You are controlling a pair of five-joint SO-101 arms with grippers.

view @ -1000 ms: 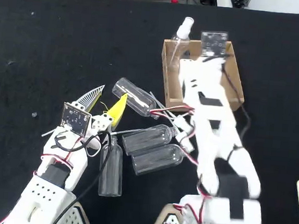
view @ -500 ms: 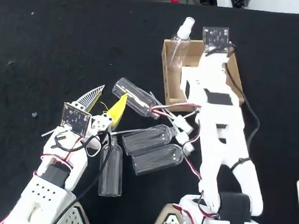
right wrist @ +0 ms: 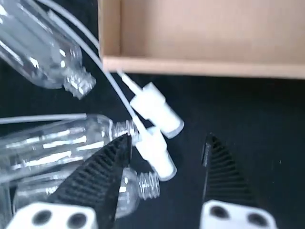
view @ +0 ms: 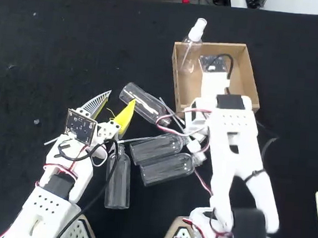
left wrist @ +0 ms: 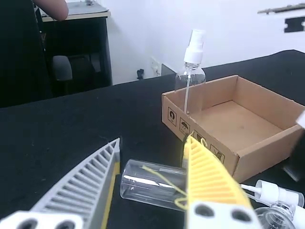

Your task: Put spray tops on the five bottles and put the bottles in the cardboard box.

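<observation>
Well, the cardboard box (view: 243, 76) sits upper right of centre in the high view, with one capped bottle (view: 190, 46) upright at its upper-left corner; four uncapped bottles (view: 157, 148) lie below and left of it; the right gripper (right wrist: 167, 143) hangs open over two loose spray tops (right wrist: 155, 114); the left gripper (view: 119, 99), lower left, gapes wide too.

Capped bottle (view: 189, 50) upright in cardboard box (view: 248, 77) corner; four uncapped bottles (view: 162, 147) lying beside; spray tops (right wrist: 155, 108) loose.
</observation>
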